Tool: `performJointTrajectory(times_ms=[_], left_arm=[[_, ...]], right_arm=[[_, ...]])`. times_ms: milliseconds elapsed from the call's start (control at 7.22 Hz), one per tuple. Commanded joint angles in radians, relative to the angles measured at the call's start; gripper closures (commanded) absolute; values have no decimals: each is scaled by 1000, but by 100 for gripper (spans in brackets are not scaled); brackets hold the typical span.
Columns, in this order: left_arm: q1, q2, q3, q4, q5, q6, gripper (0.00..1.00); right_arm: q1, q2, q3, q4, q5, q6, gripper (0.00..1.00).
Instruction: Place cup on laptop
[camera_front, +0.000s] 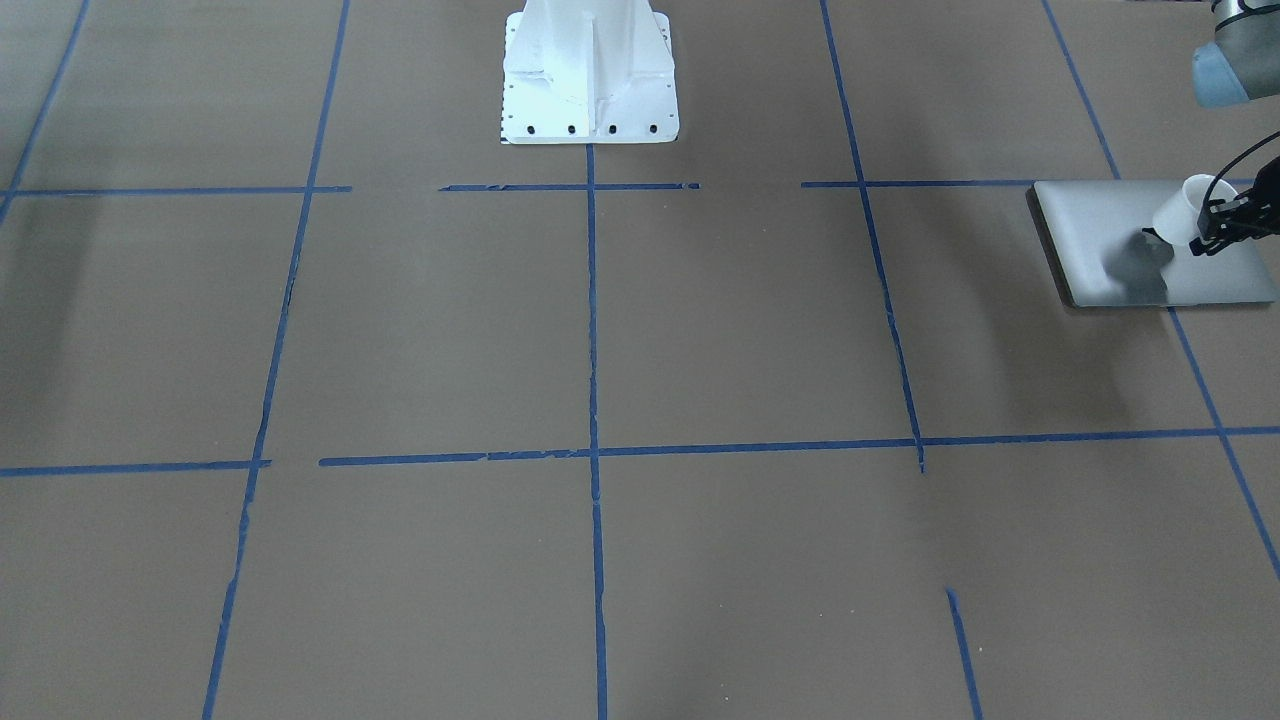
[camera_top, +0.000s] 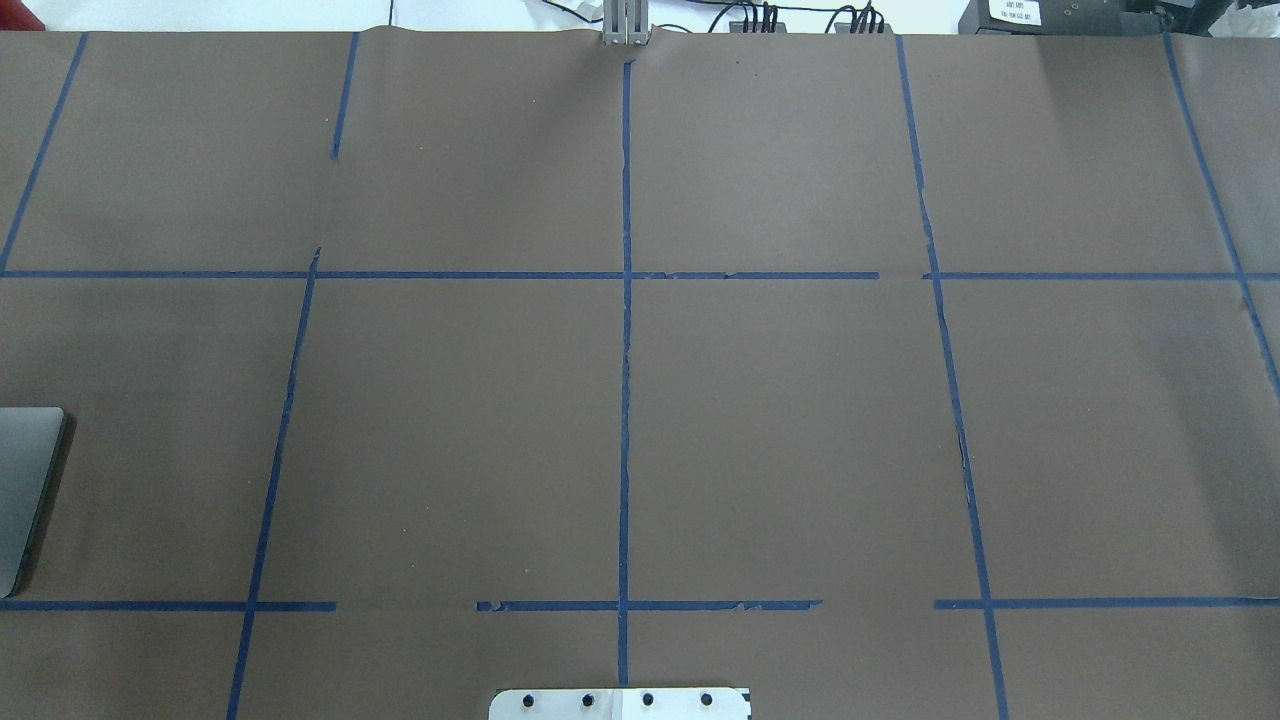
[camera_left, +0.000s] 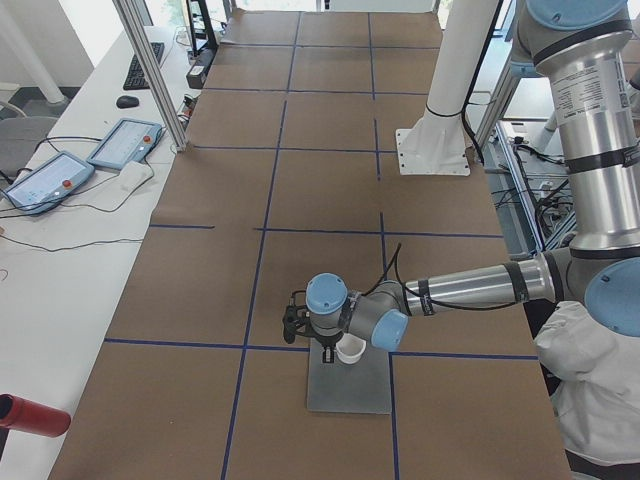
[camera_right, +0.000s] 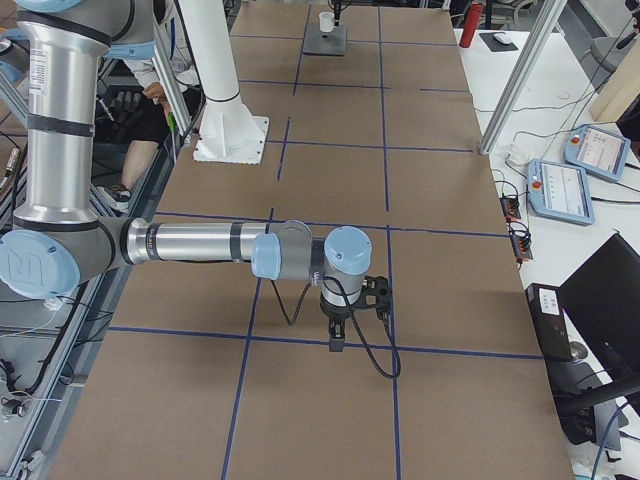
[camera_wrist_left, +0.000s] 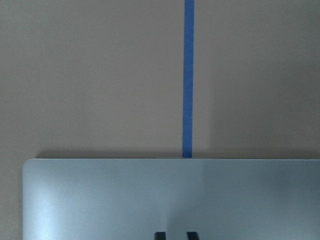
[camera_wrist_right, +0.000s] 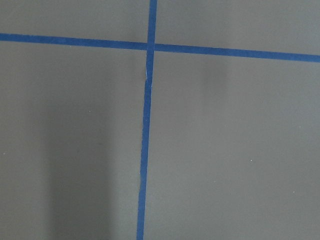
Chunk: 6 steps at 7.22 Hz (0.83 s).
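Cup: the white cup (camera_front: 1180, 212) is over the laptop's lid, in the lid's 2 o'clock part as the front-facing view shows it. Its open mouth faces up. A dark shadow falls on the lid at the cup's 7 o'clock. I cannot tell whether its base touches the lid.

Laptop: the laptop (camera_front: 1100, 230) is silver-grey and closed, lying flat on the desk (camera_front: 600, 330) at the 3 o'clock edge of the front-facing view. Only a strip of it shows at the 9 o'clock edge of the overhead view.

Left tool: the left tool (camera_front: 1212, 228) is at the cup's 3 o'clock and pinches the cup at its handle. In the left wrist view the dark fingertips (camera_wrist_left: 160, 235) sit close together above the lid.

Right tool: the right tool (camera_right: 335, 340) points down over the desk near a crossing of blue tape lines (camera_front: 592, 300), well apart from the laptop. I cannot tell whether it is spread or pressed together.
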Motion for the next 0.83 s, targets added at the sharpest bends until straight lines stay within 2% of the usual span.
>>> performJointTrajectory(times_ms=[0,277,415,554,692], left_arm=[[33,0,2,0,2,-10,100],[49,-1,20,-5,2,-5,100],[49,-1,33,-35,5,-5,75],[49,0,53,-63,22,-5,46],[50,0,57,-94,25,-2,11]], right_arm=[[0,0,0,0,-1,0,0],[0,0,0,0,-1,0,0],[0,0,0,0,-1,0,0],[0,0,0,0,0,0,0],[0,0,0,0,0,0,0]])
